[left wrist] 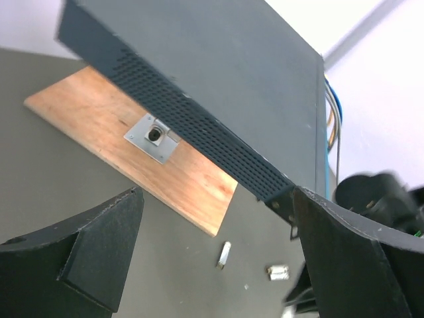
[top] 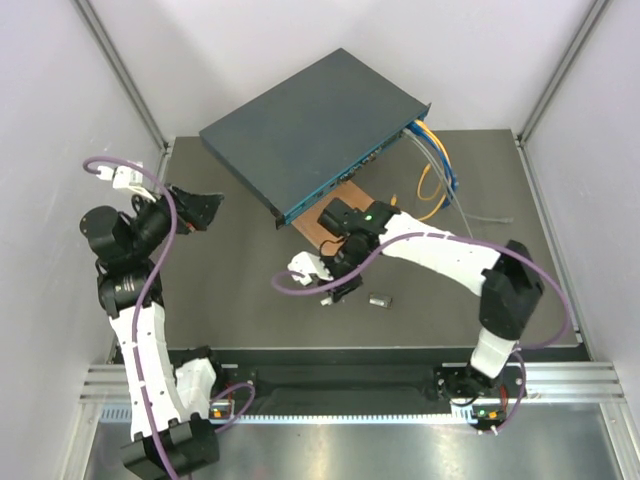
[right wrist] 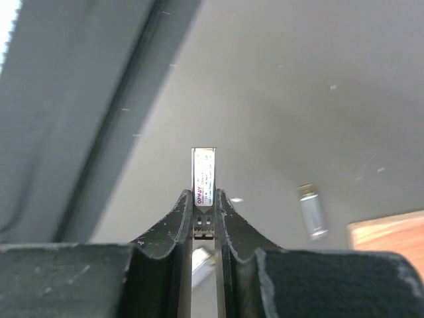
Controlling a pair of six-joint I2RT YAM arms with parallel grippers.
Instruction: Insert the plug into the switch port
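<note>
Right pincer (right wrist: pixel 203 197): clenched on plug (right wrist: pixel 203 165) by its tail, nose left free for insertion. Left pincer (left wrist: pixel 217 199): released, poised near switch (left wrist: pixel 218 73), probably to steady it.

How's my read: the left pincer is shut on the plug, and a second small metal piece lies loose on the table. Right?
Not quite. It is the right pincer that is shut on the plug, as the right wrist view shows; the left pincer is open and empty. The second small metal piece does lie loose on the table.
</note>
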